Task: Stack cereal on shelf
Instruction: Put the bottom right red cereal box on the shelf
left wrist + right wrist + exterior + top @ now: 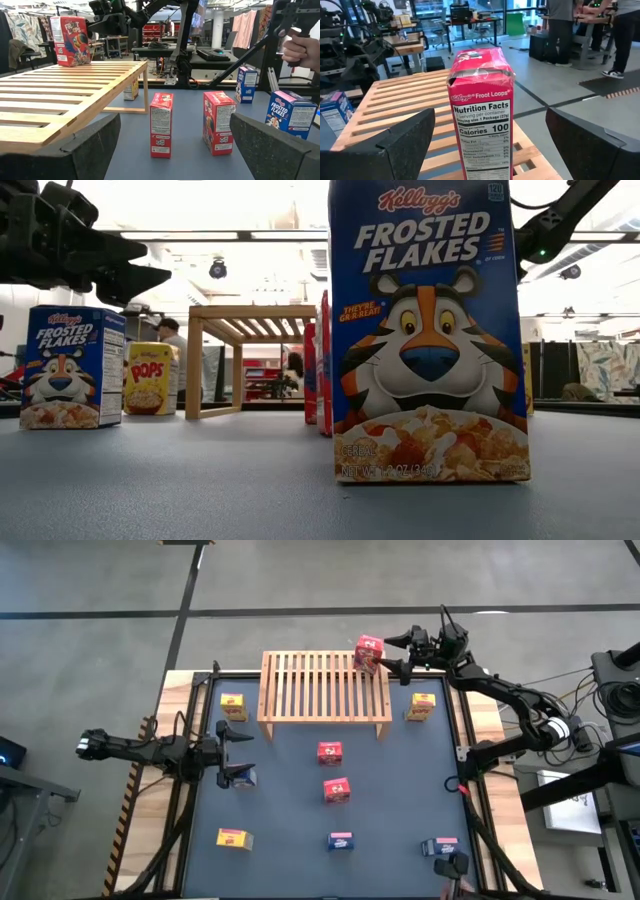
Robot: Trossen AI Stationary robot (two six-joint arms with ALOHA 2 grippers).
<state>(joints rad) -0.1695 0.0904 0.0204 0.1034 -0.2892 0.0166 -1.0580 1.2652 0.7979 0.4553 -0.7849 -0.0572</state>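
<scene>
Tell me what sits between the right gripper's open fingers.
The red cardboard Froot Loops box, upright on the slatted wooden shelf, between the right gripper's fingers in the right wrist view.

Just in front of the right end effector [487,145], the red cereal box [481,120] was printed cardboard with a slight sheen, its top edge creased. Beneath it the shelf [410,100] was pale, smooth, unpainted wood. The end effector's fingers [395,145] looked matt, grainy black plastic. The worktop [185,150] was matt dark blue.
</scene>
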